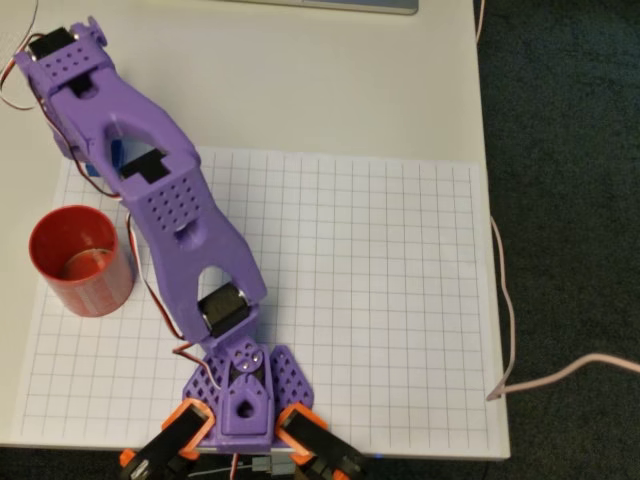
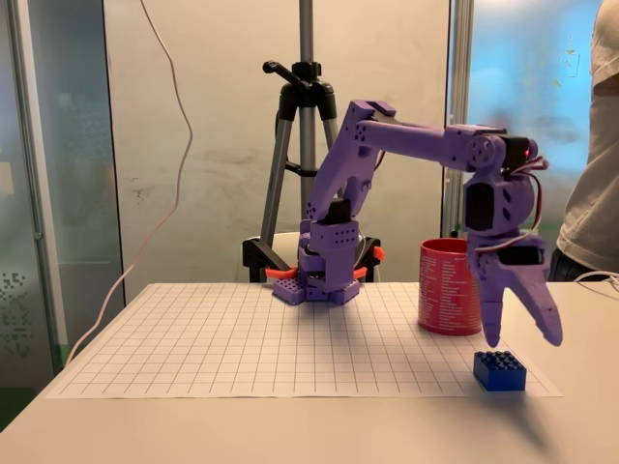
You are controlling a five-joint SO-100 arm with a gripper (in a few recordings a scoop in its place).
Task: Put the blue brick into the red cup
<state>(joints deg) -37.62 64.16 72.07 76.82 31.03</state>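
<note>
Early stage: blue brick on the tabletop beside the empty red cup, jaws of the gripper spread wide above it, holding nothing.

A pale cream desk carries a white gridded sheet. Behind the desk in the fixed view stands a black tripod before a plain light wall. Left of the tripod a glass panel lets in soft daylight; right of it a bluish window glows. In the overhead view, dark grey carpet lies right of the desk, crossed by a pale cable.
</note>
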